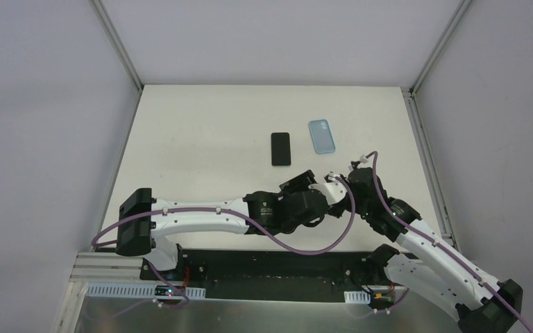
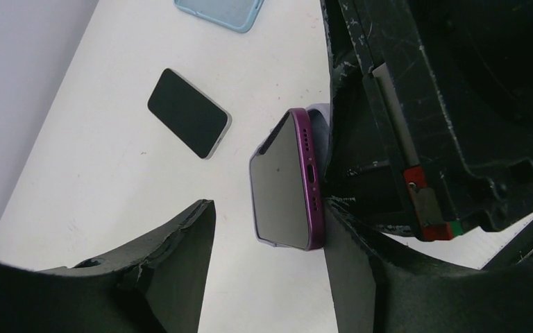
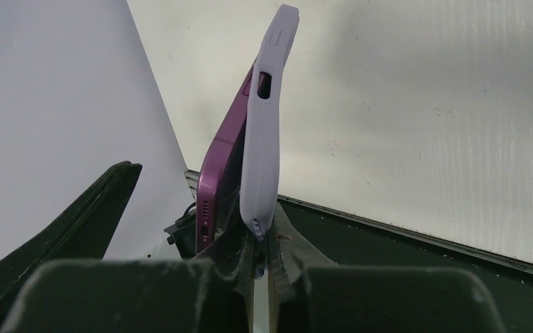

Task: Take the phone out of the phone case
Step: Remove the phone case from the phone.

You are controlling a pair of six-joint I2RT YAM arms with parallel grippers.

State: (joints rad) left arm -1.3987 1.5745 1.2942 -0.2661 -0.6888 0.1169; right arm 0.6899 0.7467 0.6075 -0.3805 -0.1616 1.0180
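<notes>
A purple phone (image 3: 222,166) is peeling out of a lavender case (image 3: 267,125), its bottom end swung away from the case. My right gripper (image 3: 260,236) is shut on the case's bottom edge and holds both upright above the table. In the left wrist view the phone (image 2: 288,184) sits between the open fingers of my left gripper (image 2: 269,208); its purple side lies against the right finger, and the left finger stands apart. In the top view both grippers meet at the phone (image 1: 332,177), the left gripper (image 1: 316,182) beside the right gripper (image 1: 347,182).
A second black phone (image 1: 280,148) lies flat on the white table, also in the left wrist view (image 2: 189,112). A light blue empty case (image 1: 322,135) lies to its right, with its edge in the left wrist view (image 2: 222,10). The table's black front rail (image 3: 423,257) lies below.
</notes>
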